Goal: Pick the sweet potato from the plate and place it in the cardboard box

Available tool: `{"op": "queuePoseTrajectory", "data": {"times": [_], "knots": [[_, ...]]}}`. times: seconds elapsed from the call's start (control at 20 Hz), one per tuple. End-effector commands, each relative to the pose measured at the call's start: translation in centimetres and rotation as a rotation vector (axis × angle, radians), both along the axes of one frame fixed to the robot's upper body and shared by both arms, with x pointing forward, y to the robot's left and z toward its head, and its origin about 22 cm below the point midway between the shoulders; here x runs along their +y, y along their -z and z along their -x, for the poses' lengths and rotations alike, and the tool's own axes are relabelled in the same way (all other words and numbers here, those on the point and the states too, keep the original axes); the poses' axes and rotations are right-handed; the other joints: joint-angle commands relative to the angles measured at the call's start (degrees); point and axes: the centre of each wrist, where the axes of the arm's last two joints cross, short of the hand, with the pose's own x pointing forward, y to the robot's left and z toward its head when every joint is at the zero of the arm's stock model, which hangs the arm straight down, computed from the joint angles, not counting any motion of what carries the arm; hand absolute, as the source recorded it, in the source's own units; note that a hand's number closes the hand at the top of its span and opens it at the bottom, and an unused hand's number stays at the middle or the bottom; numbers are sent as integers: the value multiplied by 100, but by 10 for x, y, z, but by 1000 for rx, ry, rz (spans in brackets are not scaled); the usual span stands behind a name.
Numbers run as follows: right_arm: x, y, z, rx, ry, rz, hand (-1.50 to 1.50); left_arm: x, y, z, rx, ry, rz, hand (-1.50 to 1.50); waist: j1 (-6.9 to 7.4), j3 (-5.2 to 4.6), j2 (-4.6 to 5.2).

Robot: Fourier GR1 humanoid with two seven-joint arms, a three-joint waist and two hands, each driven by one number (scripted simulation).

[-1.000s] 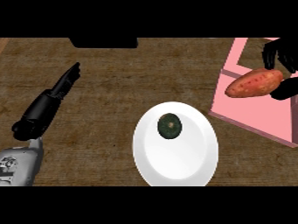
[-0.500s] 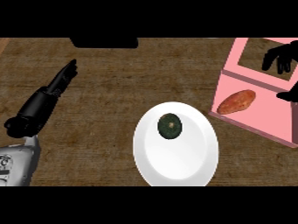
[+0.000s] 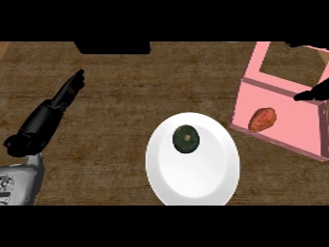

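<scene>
Since the earlier frames, when the right hand carried the sweet potato (image 3: 262,119) over the pink box, the hand has let go and pulled back toward the upper right, and the sweet potato now lies inside the cardboard box (image 3: 298,126), on its pink floor near the left wall. Nothing touches it. The box sits tilted at the right side of the counter (image 3: 117,111), its far wall standing up as a pink frame.

Above the box's right part, the right hand (image 3: 325,88) shows as a dark shape at the view's right edge, its fingers stretched out straight and apart from the sweet potato, holding nothing.

Left of the box stands the white plate (image 3: 193,181), close to the box's near corner. A dark green round vegetable (image 3: 186,139) rests on its upper part.

Well to the left, the left hand (image 3: 65,90) rests with straight fingers pointing up the counter, empty.
</scene>
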Motion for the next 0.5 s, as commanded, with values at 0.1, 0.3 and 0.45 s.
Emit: {"op": "queuePoseTrajectory", "data": {"times": [0.1, 0.3, 0.45], "knots": [[-30, 24, -4, 80, 132, -534, -150, 3, 3, 4, 8, 5, -14, 0, 17, -4, 12], [-39, 12, -13, 120, 237, -641, -150, 6, -10, -6, -1, 17, 3, 0, 94, -5, 46], [-85, 15, 11, 47, 303, -678, -150, -8, 7, -2, -7, 28, -2, 0, 124, 1, 85]]}}
